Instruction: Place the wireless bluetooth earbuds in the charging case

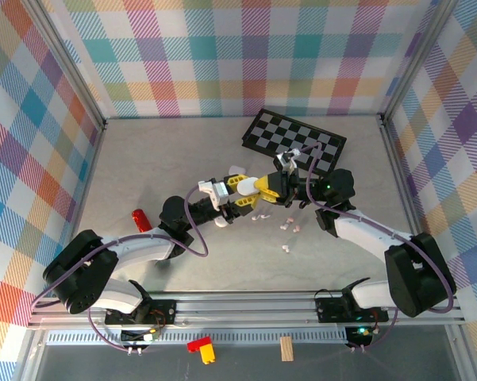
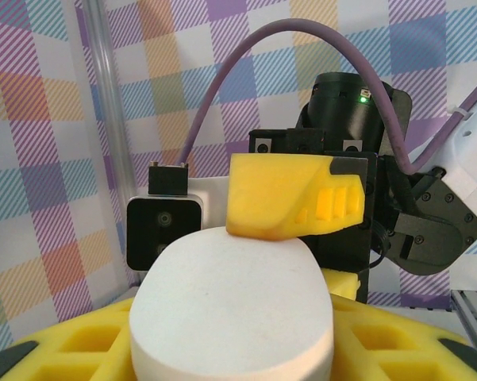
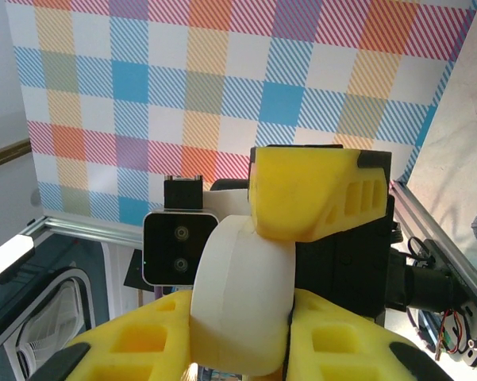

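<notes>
The charging case (image 1: 250,189) hangs above the middle of the worktop (image 1: 167,151), clamped from both sides. The left pincer (image 1: 236,194) and the right pincer (image 1: 268,189) each close on it, tip to tip. Its long axis runs roughly left to right, from one pincer toward the other.

In the left wrist view its broad rounded face looks back at the camera, seated between yellow foam fingers (image 2: 87,349). In the right wrist view it stands edge-on, pinched between that pincer's own fingers (image 3: 357,341), with an opposing yellow finger pressed on its top. I cannot tell whether the lid is open.

The wireless bluetooth earbuds (image 1: 286,226) lie loose on the worktop, just below and right of the pincers, in a small scatter.

A checkerboard (image 1: 298,141) lies tilted near the far wall, close behind the right pincer. A red microphone (image 1: 140,220) sits by the left arm. The far left corner of the worktop is bare up to the plaid walls (image 1: 222,55).
</notes>
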